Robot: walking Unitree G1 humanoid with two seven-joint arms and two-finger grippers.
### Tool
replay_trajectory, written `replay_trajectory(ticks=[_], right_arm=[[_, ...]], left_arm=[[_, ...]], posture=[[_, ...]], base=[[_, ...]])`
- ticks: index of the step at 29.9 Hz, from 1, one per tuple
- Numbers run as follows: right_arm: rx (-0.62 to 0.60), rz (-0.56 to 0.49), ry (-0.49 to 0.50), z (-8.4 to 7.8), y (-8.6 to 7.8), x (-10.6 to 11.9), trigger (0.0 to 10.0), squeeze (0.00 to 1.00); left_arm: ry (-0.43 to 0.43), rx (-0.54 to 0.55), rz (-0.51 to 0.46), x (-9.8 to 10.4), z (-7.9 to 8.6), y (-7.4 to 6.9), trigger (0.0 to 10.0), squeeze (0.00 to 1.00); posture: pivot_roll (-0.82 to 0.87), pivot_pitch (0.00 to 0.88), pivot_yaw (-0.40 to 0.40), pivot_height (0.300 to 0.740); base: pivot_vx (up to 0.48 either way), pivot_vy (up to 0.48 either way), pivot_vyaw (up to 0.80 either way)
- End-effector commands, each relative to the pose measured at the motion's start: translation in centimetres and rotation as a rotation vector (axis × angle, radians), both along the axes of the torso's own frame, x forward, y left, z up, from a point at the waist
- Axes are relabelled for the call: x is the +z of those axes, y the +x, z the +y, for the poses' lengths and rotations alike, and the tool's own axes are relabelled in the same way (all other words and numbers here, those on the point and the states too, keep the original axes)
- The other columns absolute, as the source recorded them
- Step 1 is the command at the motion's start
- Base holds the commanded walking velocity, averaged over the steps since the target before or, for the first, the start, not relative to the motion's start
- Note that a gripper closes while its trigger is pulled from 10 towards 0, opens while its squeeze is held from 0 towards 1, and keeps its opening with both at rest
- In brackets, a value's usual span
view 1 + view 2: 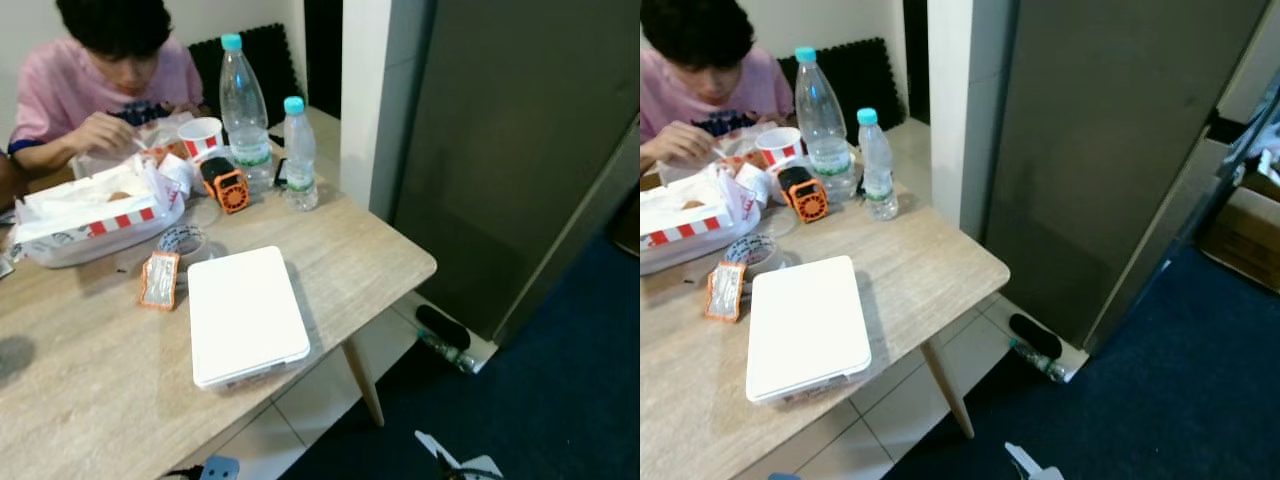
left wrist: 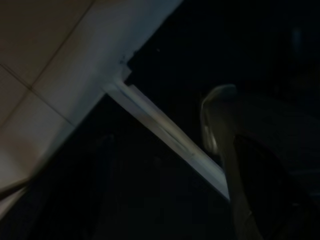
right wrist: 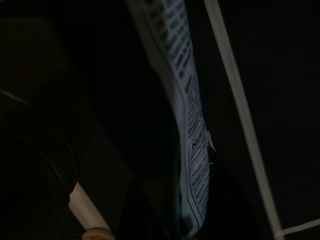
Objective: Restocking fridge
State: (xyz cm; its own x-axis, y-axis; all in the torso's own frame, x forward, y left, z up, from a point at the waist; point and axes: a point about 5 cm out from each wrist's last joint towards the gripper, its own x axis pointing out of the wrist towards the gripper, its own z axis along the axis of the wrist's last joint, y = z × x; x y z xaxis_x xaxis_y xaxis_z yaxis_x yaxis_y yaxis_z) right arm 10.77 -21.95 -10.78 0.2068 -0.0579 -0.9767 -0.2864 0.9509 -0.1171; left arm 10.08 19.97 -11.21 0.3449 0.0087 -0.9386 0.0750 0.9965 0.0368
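Two clear water bottles with turquoise caps stand at the far side of the wooden table [image 1: 350, 250]: a tall one [image 1: 243, 110] and a shorter one [image 1: 299, 160] to its right. The dark grey fridge [image 1: 520, 150] rises to the right of the table, with its door shut. Both arms hang idle down low. The left wrist view is very dark and makes out pale floor tiles [image 2: 45, 75]. In the dark right wrist view there is a white printed strip [image 3: 192, 125].
A person [image 1: 100, 80] sits eating at the table's far left behind a food box [image 1: 90, 215]. A white flat box [image 1: 245, 312], an orange sachet [image 1: 160, 280] and a small orange fan [image 1: 228, 187] lie on the table. A bottle [image 1: 445, 345] lies on the floor by the fridge's foot.
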Motion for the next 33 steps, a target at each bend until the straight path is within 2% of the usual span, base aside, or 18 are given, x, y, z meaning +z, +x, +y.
replay_trajectory(ticks=[1,9,26,33], right_arm=[[0.014,-0.030,0.003,0.07,0.66,0.17,10.0,0.00],[0.012,-0.033,-0.006,-0.17,0.72,0.23,10.0,0.00],[0.003,-0.041,0.006,-0.18,0.61,0.21,10.0,0.00],[-0.001,-0.043,-0.018,-0.88,0.69,0.37,10.0,0.00]], left_arm=[[-0.008,0.006,0.033,-0.22,0.01,-0.85,10.0,0.00],[-0.016,-0.001,0.036,-0.27,-0.38,-0.82,10.0,0.00],[-0.012,-0.013,0.045,-0.27,-0.04,-1.06,10.0,0.00],[-0.012,-0.017,0.043,-0.25,-0.13,-0.93,10.0,0.00]], posture=[[-0.01,0.015,0.007,0.740],[-0.01,0.016,0.004,0.740],[-0.01,0.019,0.009,0.740],[-0.01,0.019,0.009,0.740]], base=[[0.000,-0.446,0.00],[0.000,-0.449,0.00],[0.000,-0.453,0.00],[0.000,-0.454,0.78]])
